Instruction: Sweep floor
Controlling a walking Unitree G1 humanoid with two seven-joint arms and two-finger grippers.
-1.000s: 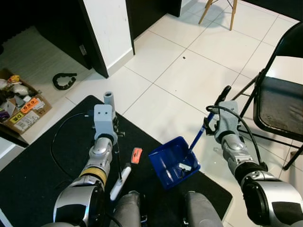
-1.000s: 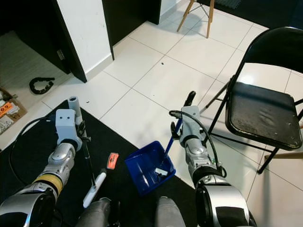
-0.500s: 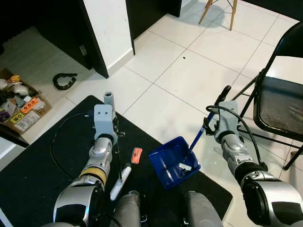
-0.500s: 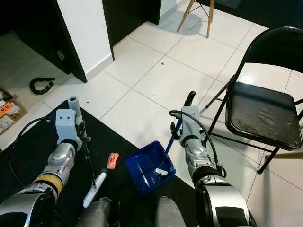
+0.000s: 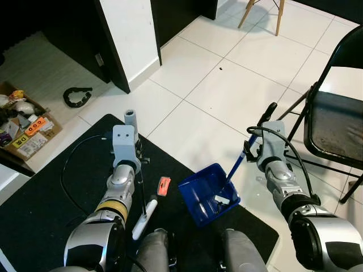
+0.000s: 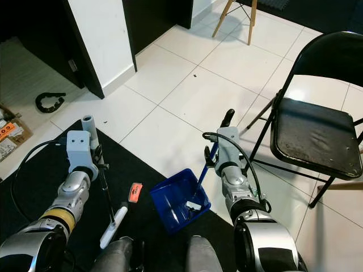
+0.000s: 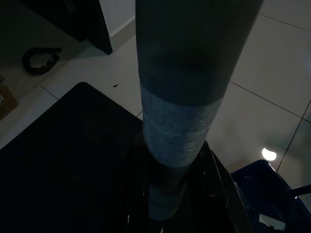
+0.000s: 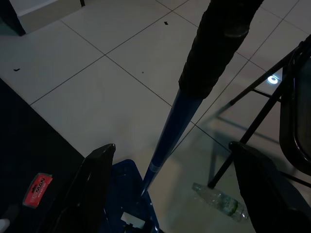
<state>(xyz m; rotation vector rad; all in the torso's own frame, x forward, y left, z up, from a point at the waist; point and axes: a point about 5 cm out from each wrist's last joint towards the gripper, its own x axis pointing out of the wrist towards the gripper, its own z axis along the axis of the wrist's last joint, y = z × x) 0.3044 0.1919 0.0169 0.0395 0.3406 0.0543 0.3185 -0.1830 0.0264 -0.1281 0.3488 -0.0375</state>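
Observation:
My left gripper point(image 5: 138, 162) is shut on a broom: its grey handle top point(image 5: 130, 117) sticks up above the wrist, and the thin black rod runs down to a white brush end point(image 5: 142, 219) on the black mat. In the left wrist view the fingers point(image 7: 219, 191) hug the handle point(image 7: 177, 131). My right gripper point(image 5: 249, 150) is open around the dustpan's blue handle point(image 8: 167, 138), below its black grip point(image 5: 266, 113). The blue dustpan point(image 5: 199, 191) rests on the mat's edge between both arms, with white scraps point(image 5: 221, 199) inside.
A black folding chair point(image 5: 334, 124) stands close on the right, with a plastic bottle point(image 8: 218, 200) on the tiles beneath it. An orange tag point(image 5: 163, 186) lies on the black mat point(image 5: 39, 215). A cardboard box point(image 5: 25, 129), a black curved piece point(image 5: 76, 96) and a white pillar point(image 5: 127, 39) are at the left.

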